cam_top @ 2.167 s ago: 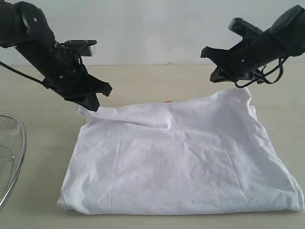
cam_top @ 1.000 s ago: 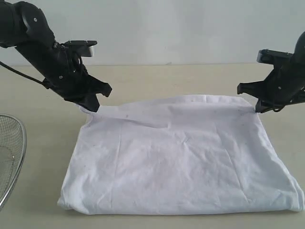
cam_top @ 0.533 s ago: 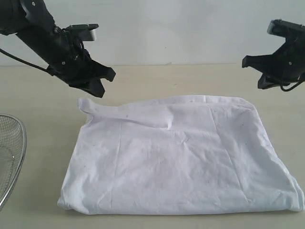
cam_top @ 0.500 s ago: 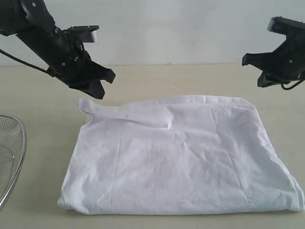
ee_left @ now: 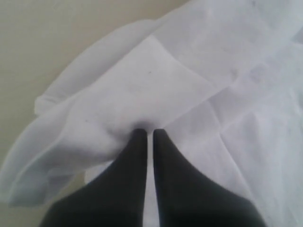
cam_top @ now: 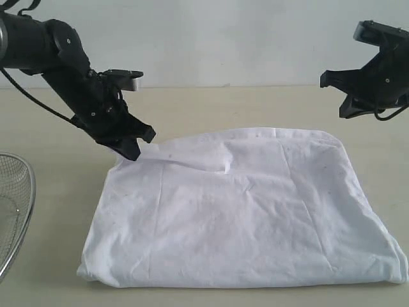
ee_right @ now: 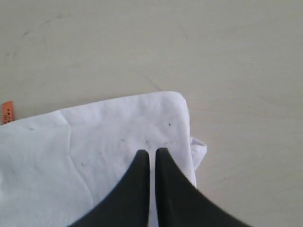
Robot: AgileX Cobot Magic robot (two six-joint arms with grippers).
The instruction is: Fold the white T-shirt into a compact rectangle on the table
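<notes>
The white T-shirt (cam_top: 243, 204) lies plain side up on the table (cam_top: 211, 105), folded into a broad rectangle. My left gripper (cam_top: 132, 152) is down at the shirt's far left corner. In the left wrist view this gripper (ee_left: 147, 132) is shut, its tips pressing into the rumpled cloth (ee_left: 156, 85) with nothing held between them. My right gripper (cam_top: 348, 112) hangs in the air beyond the shirt's far right corner. It (ee_right: 152, 152) is shut and empty above that corner (ee_right: 118, 132). A small orange neck tag (ee_right: 6, 112) peeks out at the shirt's far edge.
A round wire-mesh basket (cam_top: 16, 211) sits at the left edge of the table, a short way from the shirt. A pale wall rises behind the table's far edge. Bare tabletop lies around the shirt's far, left and right sides.
My left gripper has dropped from above the table onto the shirt's far left corner. The right gripper stays raised, shifted only slightly. The shirt has not moved.
</notes>
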